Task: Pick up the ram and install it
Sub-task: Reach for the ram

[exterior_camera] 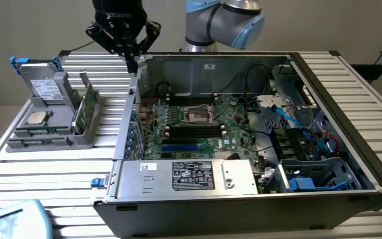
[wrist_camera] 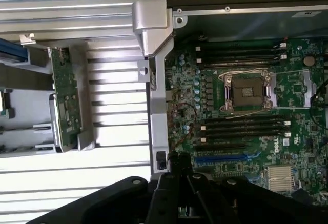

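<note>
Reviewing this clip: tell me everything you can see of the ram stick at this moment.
The ram is a long, narrow, thin green circuit stick with small components and a pale patch on its face. It stands on one long edge, leaning slightly, in a slot of the grey holder, which is all that touches it. The holder sits on the slatted table, to the exterior view's left of the open computer case. The shut gripper is apart from it, by the case's wall.

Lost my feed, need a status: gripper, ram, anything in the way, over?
Gripper shut, empty, above corner of case. Ram standing in gray holder, untouched, exterior view's left of case. Case wall close under gripper.
</note>
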Controlling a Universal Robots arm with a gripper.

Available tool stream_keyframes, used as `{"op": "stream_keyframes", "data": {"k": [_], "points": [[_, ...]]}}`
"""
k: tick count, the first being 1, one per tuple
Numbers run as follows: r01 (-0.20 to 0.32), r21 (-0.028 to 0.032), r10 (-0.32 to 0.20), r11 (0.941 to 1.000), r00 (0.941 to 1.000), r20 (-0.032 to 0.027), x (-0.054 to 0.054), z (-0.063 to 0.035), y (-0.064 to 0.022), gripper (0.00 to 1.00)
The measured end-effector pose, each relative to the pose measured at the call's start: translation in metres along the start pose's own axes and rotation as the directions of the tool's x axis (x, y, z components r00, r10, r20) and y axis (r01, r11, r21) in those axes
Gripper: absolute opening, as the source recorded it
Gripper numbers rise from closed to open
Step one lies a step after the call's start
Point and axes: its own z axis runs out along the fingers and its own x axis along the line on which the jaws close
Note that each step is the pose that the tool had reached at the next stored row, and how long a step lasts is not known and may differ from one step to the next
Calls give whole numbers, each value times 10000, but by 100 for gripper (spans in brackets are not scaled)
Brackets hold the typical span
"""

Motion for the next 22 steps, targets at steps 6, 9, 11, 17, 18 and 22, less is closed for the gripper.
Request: {"op": "stream_keyframes", "data": {"k": [6,9,11,17,18,22], "points": [[1,-2,-1,10000,10000,1,269,-6,-28,11],[0,-2,0,10000,10000,0,405,-10,-41,11],[1,-2,-1,10000,10000,1,496,-12,-49,11],[0,-2,0,10000,10000,1,772,-18,-74,11],[0,-2,0,10000,10000,0,812,-19,-78,11],[0,-2,0,10000,10000,-2,994,-23,-97,11]]}}
